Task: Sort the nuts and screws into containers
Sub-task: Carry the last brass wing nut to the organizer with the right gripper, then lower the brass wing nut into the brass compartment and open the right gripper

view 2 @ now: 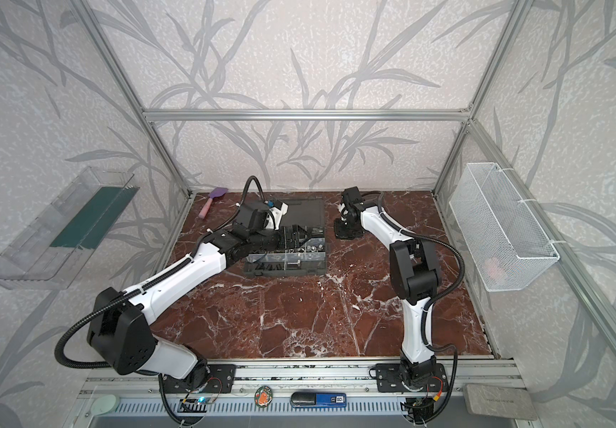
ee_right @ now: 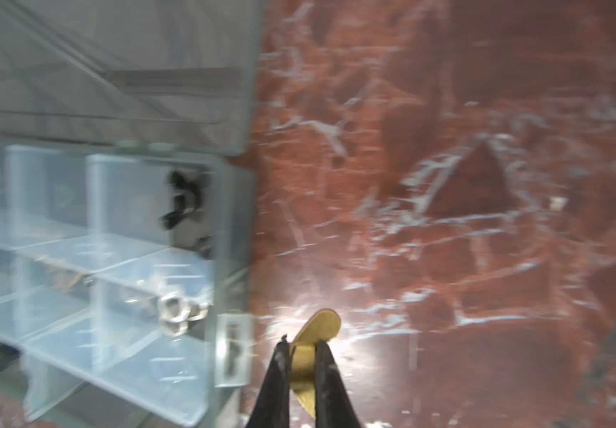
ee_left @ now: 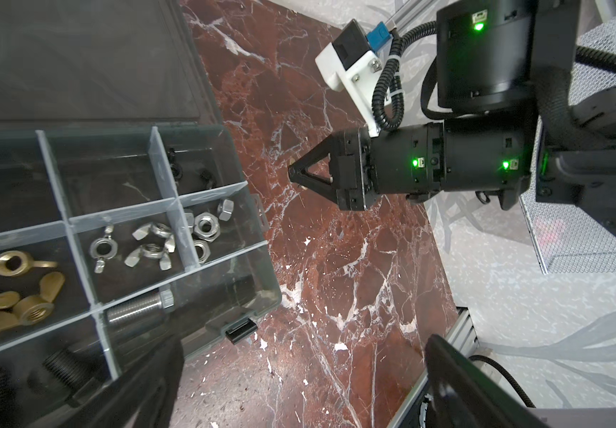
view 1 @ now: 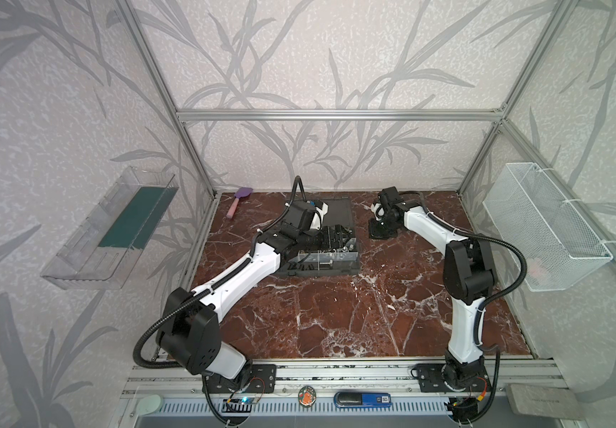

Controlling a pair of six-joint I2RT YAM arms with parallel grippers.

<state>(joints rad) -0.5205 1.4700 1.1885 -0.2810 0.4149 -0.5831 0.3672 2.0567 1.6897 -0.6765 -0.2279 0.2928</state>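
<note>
Right jaws: I pinch a brass-coloured metal wing nut (ee_right: 304, 361) by its middle, beside the dark grey plastic organizer case (ee_left: 266, 274), presumably for clean release; left jaws gape empty.

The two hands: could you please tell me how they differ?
The left hand is wide open and empty; the right hand is shut on a brass wing nut. The left hand is over the case; the right hand is beside it. Both are black.
</note>
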